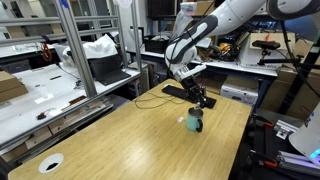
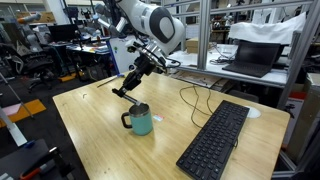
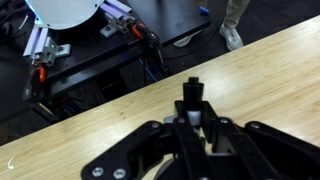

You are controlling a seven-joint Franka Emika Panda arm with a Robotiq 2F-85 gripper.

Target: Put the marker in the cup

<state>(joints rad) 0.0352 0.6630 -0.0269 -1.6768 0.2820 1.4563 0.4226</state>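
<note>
1. The table (image 1: 120,135) was a pale wood-grain top in a cluttered lab with metal racks and work benches around it.
2. The gripper (image 3: 192,122) had its fingers pressed in on the marker (image 3: 191,92). In the wrist view the marker's dark end stuck out past the fingertips.
3. In both exterior views the gripper (image 2: 122,92) hung above the table, pointing down at a slant. It did not touch the wood.
4. The cup (image 1: 194,122) stood upright on the table, lower than the gripper and near it. In an exterior view the cup (image 2: 140,120) showed its handle on the side towards the gripper's tips and was clear of them.
5. The keyboard (image 2: 215,142) lay flat on the far side of the cup from the gripper. A thin cable (image 2: 188,97) looped across the wood between them.
6. Only the exterior views took in the white disc (image 1: 50,163), which lay well apart from the gripper near a table corner.
7. A laptop (image 2: 250,57) sat on a bench behind the table.
8. Only the wrist view showed the table's edge beyond the marker, with a dark floor (image 3: 170,30) and a pair of shoes (image 3: 231,38) past it.
9. The marker was small but visible in the exterior views.
</note>
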